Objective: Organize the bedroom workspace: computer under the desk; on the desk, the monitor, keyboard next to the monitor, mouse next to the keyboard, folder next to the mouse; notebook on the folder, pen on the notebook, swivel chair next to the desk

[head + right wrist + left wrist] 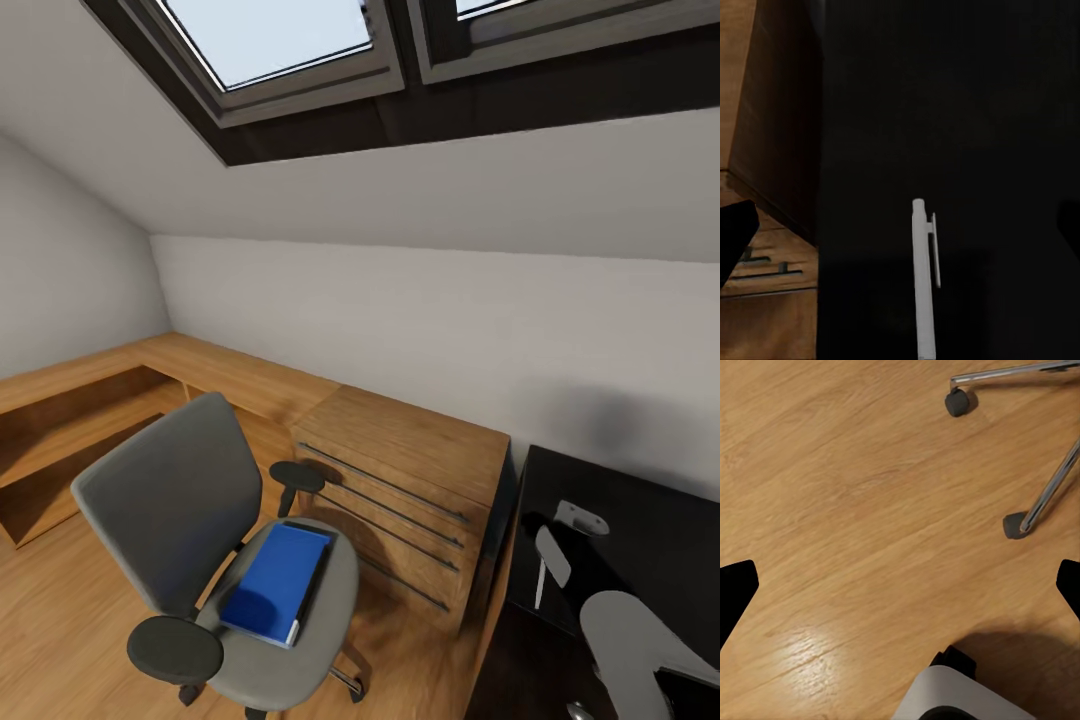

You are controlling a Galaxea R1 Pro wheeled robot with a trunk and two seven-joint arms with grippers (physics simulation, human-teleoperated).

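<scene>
The grey swivel chair (170, 500) stands on the wood floor at the lower left, and the blue folder (275, 583) lies flat on its seat. The glossy black desk (640, 520) is at the lower right, with my right arm (630, 640) over it. In the right wrist view the white pen (921, 277) lies on the desk (945, 112), roughly between the tips of my open right gripper (902, 229); I cannot tell its height above the pen. My left gripper (902, 589) hangs open over bare floor, holding nothing, near the chair's chrome legs (1050, 495) and a castor (958, 401).
A light oak drawer cabinet (410, 450) stands between the chair and the desk, joined to a low oak shelf (120, 390) along the sloped grey wall. Skylights (280, 40) are overhead. Part of my own white base (960, 697) shows in the left wrist view.
</scene>
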